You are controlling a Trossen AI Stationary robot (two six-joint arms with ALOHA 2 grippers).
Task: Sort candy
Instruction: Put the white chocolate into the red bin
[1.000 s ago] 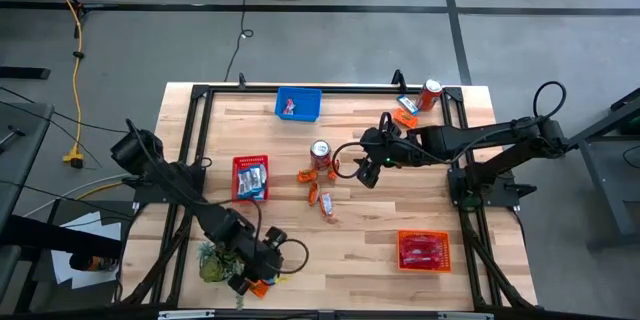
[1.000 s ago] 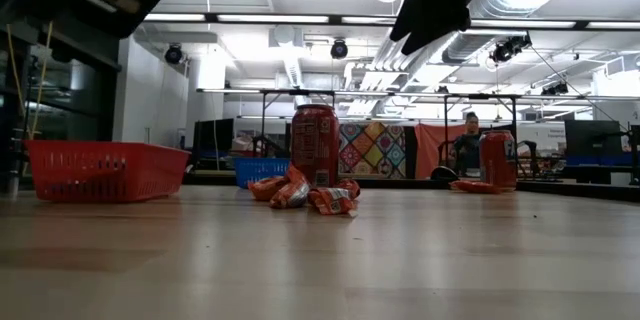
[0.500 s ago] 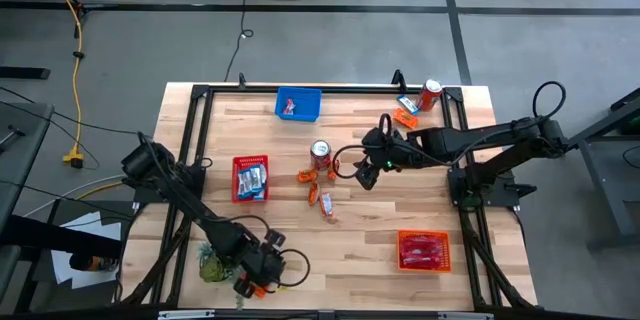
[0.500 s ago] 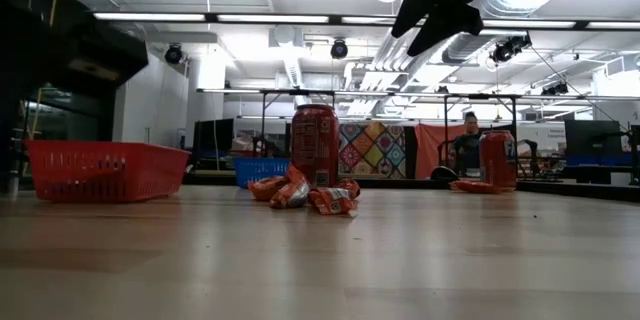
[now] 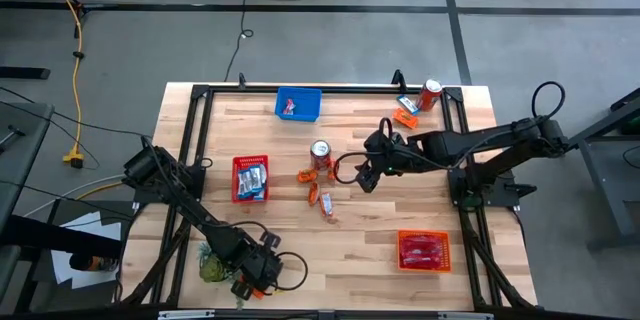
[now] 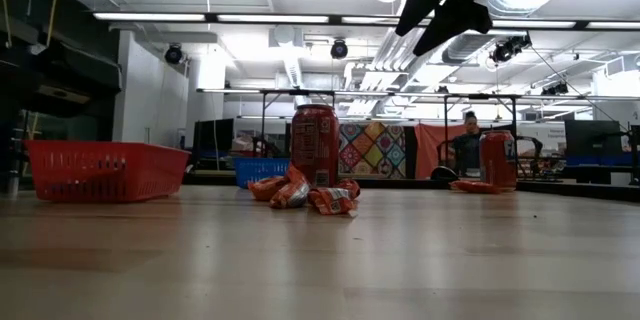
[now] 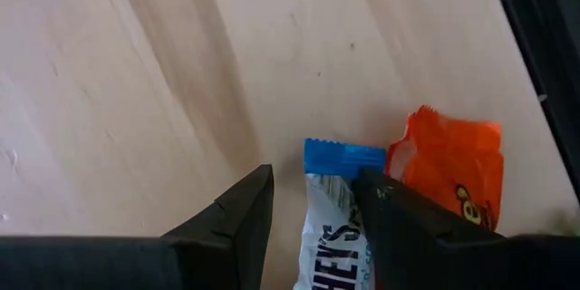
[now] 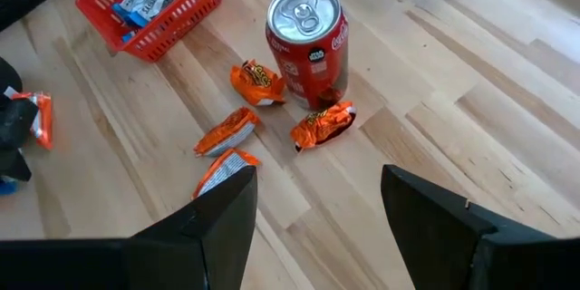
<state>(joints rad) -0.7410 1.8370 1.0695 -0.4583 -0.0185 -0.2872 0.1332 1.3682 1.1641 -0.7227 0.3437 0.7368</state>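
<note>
Centrally, four orange candy packets [image 8: 256,82].

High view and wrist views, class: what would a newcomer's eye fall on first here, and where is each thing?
First, the red-and-silver drink can upright mid-table, with orange wrapped candy packets strewn beside it and the open right gripper hovering nearby. Next, at the table's near-left edge, the left gripper straddles a blue-and-white candy packet, an orange candy packet right alongside. Three baskets stand out: red, blue, orange.
</note>
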